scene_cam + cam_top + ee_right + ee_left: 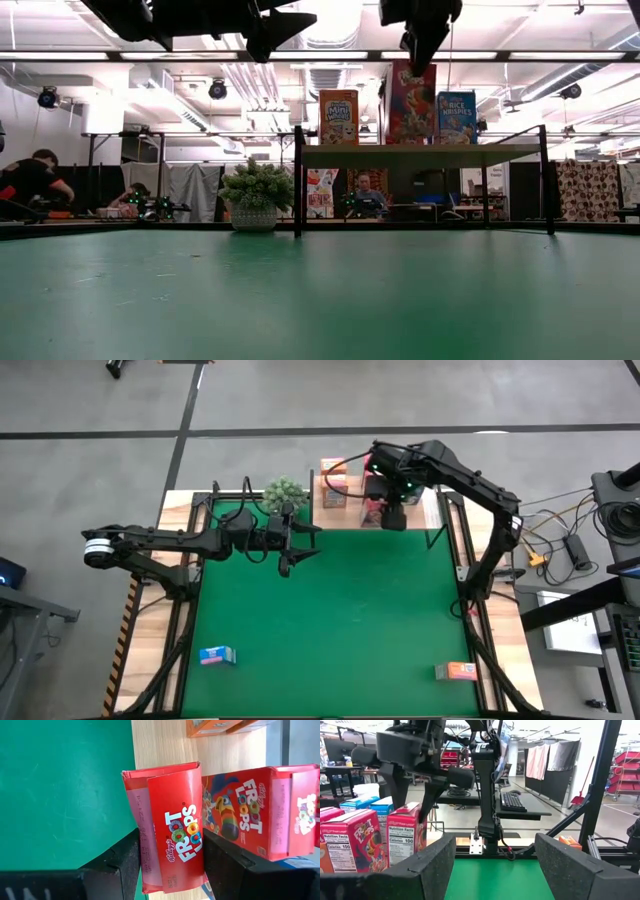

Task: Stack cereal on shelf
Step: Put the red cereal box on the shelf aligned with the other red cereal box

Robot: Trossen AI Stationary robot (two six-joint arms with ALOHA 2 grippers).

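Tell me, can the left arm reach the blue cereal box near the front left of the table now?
Probably yes: the left gripper is open and holds nothing, and only bare green table lies between it and the blue box.

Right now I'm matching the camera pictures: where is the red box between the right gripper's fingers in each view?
High view: red box, top centre.
Low view: right of centre, high up.
Left wrist view: lower left.
Right wrist view: centre.
Shared landmark: the wooden shelf under it.
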